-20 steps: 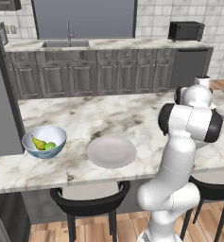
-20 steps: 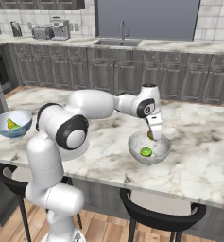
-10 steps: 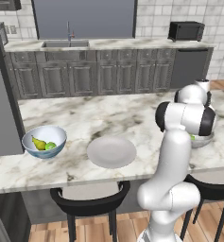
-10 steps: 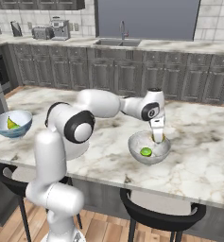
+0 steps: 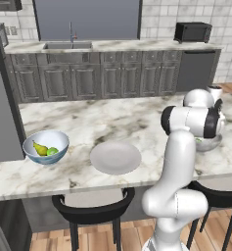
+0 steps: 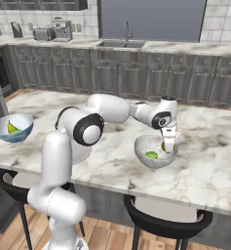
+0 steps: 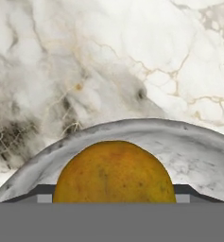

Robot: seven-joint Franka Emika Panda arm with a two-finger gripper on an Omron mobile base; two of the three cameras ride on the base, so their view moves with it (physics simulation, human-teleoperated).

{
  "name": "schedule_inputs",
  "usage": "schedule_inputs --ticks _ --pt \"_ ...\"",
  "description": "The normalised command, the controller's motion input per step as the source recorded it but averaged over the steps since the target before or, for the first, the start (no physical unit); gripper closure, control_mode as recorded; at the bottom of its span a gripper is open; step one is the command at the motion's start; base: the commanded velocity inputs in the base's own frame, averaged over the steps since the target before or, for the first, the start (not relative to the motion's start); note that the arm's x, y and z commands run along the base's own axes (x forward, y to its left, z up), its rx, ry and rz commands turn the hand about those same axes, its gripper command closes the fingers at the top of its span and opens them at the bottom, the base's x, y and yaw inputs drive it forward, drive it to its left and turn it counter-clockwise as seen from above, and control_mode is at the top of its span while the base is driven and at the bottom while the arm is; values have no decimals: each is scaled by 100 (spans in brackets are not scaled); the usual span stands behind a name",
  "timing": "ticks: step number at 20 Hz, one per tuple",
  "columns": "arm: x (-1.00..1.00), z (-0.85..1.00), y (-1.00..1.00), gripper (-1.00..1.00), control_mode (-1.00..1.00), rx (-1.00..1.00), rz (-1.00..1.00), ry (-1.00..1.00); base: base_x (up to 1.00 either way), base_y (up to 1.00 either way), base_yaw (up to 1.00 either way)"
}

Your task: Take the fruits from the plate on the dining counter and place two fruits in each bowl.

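My gripper [image 6: 169, 146] reaches down into the greyish white bowl [image 6: 144, 144], shut on the round yellow-brown fruit [image 7: 113, 172]. A lime-green fruit [image 6: 151, 155] lies on the bottom of that bowl [image 7: 193, 151]. At the left end of the dining counter [image 5: 112, 117], the pale blue bowl [image 5: 46, 144] holds the pear [image 5: 38, 148] and another lime-green fruit [image 5: 52, 151]. The flat plate [image 5: 115, 158] lies bare near the front edge. In the left base view my own arm hides most of the greyish white bowl [image 5: 209, 143].
Dark stools [image 5: 90, 208] stand under the counter's front edge. Behind it runs the kitchen counter with dark grey cabinets [image 5: 112, 81], a sink [image 5: 67, 45] and a black microwave [image 5: 193, 32]. A toaster and a coffee machine [image 6: 61, 30] stand at the back left.
The arm has swung a little to the right and the gripper has come down into the greyish white bowl with the yellow-brown fruit in it.
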Motion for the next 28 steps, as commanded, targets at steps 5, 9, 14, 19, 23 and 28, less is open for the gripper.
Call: schedule_inputs --ticks 5,9,14,19,23,28 --pt "0 -20 -1 100 -100 5 0 0 0 0 0" --pt "-2 -5 0 100 -100 6 0 -4 0 0 0" --pt "-10 0 1 -100 -100 2 0 -8 0 0 0" --pt "-19 0 0 -100 -100 0 0 -6 0 0 0" --pt "-24 4 15 -100 -100 0 0 -4 0 0 0" --pt "-17 15 31 -100 -100 -1 0 -2 0 0 0"
